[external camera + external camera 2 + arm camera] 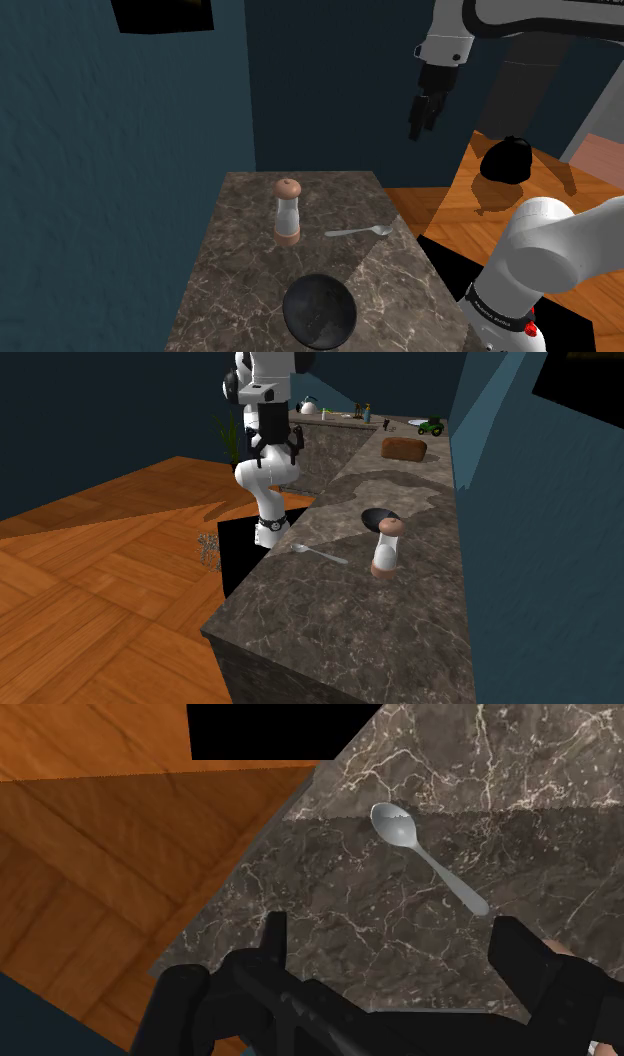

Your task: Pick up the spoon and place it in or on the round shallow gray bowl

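End effector [392, 926] hangs spread above a slim silvery spoon [430, 859] lying flat on the marbled counter [340, 894].

There is one spoon [360, 232], one dark bowl [319, 310] and one shaker [288, 211] on one bench [230, 290]. Far down it sit one brown lump [404, 448] and one green toy [431, 425]. One arm [550, 250] has one tool [424, 115].

Spoon [360, 232] on counter [225, 290], at shoulder view's right of grinder [288, 212]; bowl [320, 310] nearer camera.
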Tool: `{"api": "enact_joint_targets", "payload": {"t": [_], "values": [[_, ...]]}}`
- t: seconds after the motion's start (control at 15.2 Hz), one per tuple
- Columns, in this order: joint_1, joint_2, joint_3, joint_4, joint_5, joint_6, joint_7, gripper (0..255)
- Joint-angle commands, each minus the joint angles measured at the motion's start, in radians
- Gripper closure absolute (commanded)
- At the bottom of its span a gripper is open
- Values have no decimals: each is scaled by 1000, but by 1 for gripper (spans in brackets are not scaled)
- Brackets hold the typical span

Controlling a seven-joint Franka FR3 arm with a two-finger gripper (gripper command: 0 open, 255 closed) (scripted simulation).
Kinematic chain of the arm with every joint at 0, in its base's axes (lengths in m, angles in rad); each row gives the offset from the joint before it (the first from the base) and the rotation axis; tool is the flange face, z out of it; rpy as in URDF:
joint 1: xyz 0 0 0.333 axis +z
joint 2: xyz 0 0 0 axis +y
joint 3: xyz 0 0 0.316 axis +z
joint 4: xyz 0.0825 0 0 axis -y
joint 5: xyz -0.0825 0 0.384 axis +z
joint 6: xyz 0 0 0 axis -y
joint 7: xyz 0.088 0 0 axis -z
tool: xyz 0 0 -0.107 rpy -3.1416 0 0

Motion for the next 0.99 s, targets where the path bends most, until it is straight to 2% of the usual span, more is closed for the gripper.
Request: {"api": "enact_joint_targets", "payload": {"t": [0.0, 0.46, 0.92], "values": [[0, 0, 0, 0, 0, 0, 0, 0], [82, -26, -49, -249, 37, 278, -160, 0], [183, 33, -102, -438, 87, 575, -337, 0]]}}
